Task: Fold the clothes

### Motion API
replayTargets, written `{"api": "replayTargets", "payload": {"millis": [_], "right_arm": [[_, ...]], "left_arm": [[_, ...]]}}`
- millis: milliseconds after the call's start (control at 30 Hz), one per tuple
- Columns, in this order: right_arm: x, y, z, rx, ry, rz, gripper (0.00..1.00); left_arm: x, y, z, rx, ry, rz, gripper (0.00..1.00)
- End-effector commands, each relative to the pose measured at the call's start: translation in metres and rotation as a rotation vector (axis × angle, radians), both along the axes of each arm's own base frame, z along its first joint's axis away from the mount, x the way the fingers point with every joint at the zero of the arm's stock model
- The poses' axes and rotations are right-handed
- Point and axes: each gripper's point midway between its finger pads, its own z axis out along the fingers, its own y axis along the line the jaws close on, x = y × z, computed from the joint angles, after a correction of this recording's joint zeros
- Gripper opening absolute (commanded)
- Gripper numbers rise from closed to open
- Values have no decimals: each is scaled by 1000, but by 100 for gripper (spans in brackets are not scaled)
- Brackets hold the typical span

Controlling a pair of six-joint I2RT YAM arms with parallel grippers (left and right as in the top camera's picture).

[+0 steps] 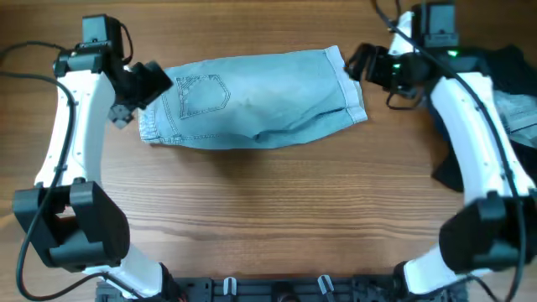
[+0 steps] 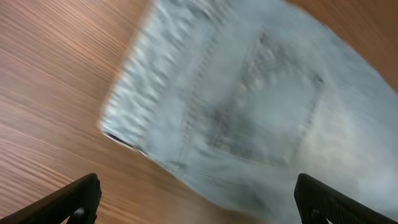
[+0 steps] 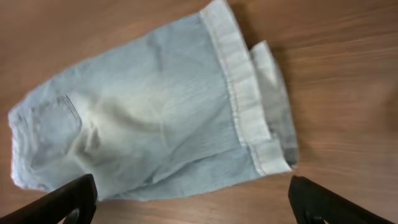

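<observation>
Overhead, you can see the left gripper (image 1: 149,82) hanging just off the waistband (image 1: 153,126) end of the denim shorts (image 1: 252,101). Its wrist camera shows both fingers (image 2: 71,200) spread wide with nothing between them, looking down at the waistband corner and the back pocket (image 2: 267,106). My guess is it sits there because that corner is the natural place to pinch for the next fold. The shorts lie flat on the wooden table (image 1: 268,218), apparently already doubled leg over leg, pocket side up, with the waistband to the left and the cuffs (image 1: 354,84) to the right. The lower leg pokes out a little past the upper one at the cuff end, so the halves are not quite square. Just beyond the cuffs the right gripper (image 1: 369,65) hovers, its fingers (image 3: 323,202) likewise parted and empty, aimed back along the shorts. Further right, well apart from the shorts, a heap of dark clothes (image 1: 512,63) waits, presumably next in line.
</observation>
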Motion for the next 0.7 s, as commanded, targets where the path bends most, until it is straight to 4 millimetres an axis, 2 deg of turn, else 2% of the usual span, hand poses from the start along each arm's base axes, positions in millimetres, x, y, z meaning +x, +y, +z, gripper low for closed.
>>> {"api": "replayTargets", "payload": {"millis": [0,133,200,300,400,433,500,567,633,667], "right_arm": [[7,10,-57,-5,95,92,100],[7,12,-111,20,196,156,99],[5,18,-125,46,205,218,99],[7,17,-128,29,192,240,99],[10,17,-127,20,168,263,96],[12,17,-127,19,161,264,88],[12,17,-127,20,161,261,57],[12,17,-127,20,162,261,40],[12,16,-127,20,164,257,7],[12,15,-128,14,168,249,4]], "left_arm": [[-8,-51,-2,-96,17,-101,100],[-20,-86,-30,-96,69,-190,100],[-19,-98,-46,-95,72,-218,100],[-11,-103,-69,-95,54,-231,100],[-13,-103,-87,-94,92,-229,100],[-14,-103,-92,-94,105,-228,100],[-15,-102,-101,-92,129,-226,100],[-17,-102,-106,-93,144,-226,100],[-18,-102,-110,-92,154,-225,100],[-18,-102,-110,-92,153,-225,100]]}}
